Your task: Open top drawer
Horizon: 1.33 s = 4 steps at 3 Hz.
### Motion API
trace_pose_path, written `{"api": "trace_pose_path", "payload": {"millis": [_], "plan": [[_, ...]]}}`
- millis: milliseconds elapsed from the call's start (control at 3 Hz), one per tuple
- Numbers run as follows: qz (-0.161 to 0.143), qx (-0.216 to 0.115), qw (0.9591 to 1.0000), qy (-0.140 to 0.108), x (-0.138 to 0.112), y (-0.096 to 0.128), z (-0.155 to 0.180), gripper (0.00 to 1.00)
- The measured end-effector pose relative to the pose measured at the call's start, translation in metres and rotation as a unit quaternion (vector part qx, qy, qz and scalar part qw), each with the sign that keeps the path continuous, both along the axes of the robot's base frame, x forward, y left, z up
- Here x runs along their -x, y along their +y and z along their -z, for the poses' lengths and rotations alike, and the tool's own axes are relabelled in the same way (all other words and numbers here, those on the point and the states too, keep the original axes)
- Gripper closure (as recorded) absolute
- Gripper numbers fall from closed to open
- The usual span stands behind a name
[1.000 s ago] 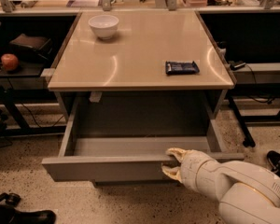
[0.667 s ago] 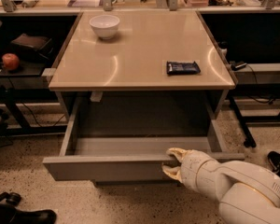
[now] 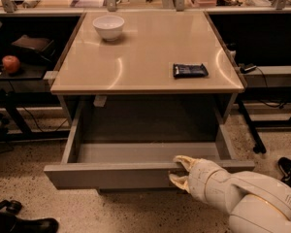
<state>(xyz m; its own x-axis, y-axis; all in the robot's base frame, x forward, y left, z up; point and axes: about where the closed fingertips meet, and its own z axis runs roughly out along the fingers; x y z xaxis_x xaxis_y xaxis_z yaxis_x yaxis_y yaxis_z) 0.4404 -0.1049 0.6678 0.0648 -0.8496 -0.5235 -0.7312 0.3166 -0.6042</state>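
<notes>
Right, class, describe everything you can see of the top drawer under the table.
The top drawer is a shallow grey box with a flat, handle-less front, looking like painted metal or laminate. It stands pulled well out from under the beige table, level, its floor and side walls exposed. The gripper meets the front panel's top edge, right of centre.

We take this for a robotics lab: speckled floor (image 3: pixel 29 178), metal-legged side shelving (image 3: pixel 276 71) with a trailing cable (image 3: pixel 248 68), a plain desk (image 3: pixel 150 57), and a white robot arm (image 3: pixel 242 198) whose pincer (image 3: pixel 177 170) is opening at the pulled-out top drawer's front edge.
</notes>
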Motion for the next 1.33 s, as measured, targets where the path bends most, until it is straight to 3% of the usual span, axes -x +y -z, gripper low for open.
{"api": "trace_pose_path", "payload": {"millis": [1000,1333], "plan": [[0.000,0.000,1.0000,0.000,0.0000,0.0000,0.0000,0.11],[0.000,0.000,1.0000,0.000,0.0000,0.0000,-0.0001,0.00]]}}
